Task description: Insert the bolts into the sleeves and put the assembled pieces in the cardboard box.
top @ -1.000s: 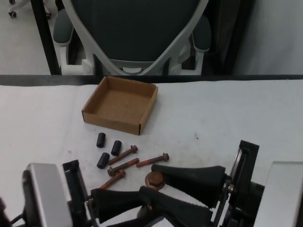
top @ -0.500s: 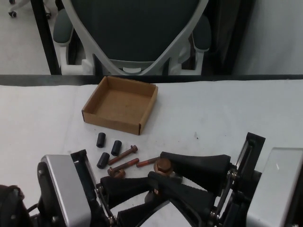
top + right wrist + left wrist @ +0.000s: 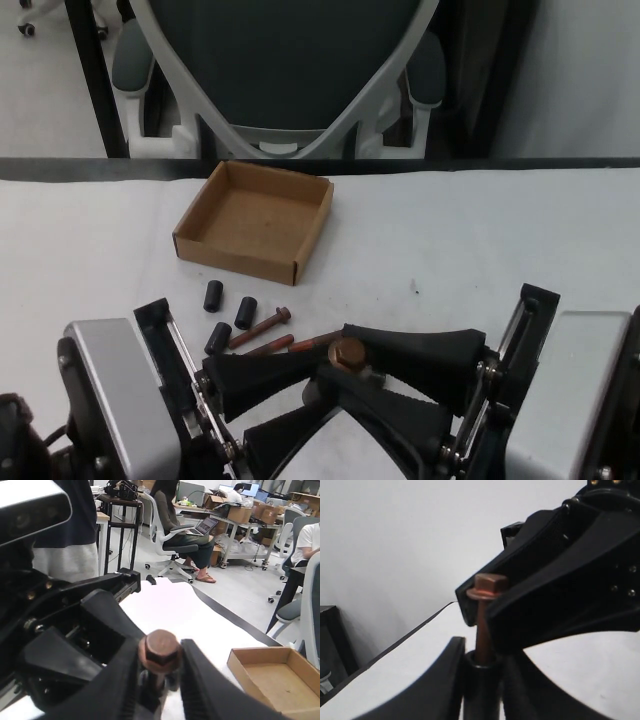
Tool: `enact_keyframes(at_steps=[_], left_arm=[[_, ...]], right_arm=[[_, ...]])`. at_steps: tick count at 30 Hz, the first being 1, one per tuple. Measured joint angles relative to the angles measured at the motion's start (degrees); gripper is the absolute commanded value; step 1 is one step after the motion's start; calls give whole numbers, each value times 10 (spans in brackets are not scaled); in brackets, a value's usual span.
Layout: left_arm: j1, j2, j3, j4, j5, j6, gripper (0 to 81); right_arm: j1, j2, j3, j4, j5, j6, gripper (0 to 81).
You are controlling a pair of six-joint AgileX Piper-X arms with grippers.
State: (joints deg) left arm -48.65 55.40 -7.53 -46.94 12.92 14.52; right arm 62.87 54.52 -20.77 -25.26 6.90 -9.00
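R gripper (image 3: 161, 680) is pinching a copper bolt (image 3: 160, 652) just below its head. L gripper (image 3: 482, 695) is clamping a black sleeve (image 3: 481, 670), w/ the bolt's shank sitting in the sleeve's top. Both are hanging over the bench (image 3: 500, 230) at its near edge. Cardboard box (image 3: 255, 220) is lying well beyond, w/ loose bolts (image 3: 260, 327) & loose sleeves (image 3: 245, 312) between.
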Motion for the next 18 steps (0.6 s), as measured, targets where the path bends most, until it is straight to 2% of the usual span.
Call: enact_keyframes(at_steps=[2,4,6,10,11,13,15,18], left_arm=[[0,0,0,0,0,0,8],[0,0,0,-1,-1,0,8],[0,0,0,-2,-1,0,8],[0,0,0,-2,-8,0,8],[0,0,0,-2,-13,0,8],[0,0,0,0,-29,0,8],[0,-2,0,-6,-48,0,8],[0,-7,0,-7,-66,5,8]], right_arm=[[0,0,0,0,10,0,10],[0,0,0,0,19,0,79],[0,0,-1,0,24,0,215],[0,0,-1,0,28,0,559],[0,0,-1,2,35,0,599],[0,-3,-1,9,49,0,577],[0,-14,-2,30,69,9,505],[8,-56,0,126,98,43,414]])
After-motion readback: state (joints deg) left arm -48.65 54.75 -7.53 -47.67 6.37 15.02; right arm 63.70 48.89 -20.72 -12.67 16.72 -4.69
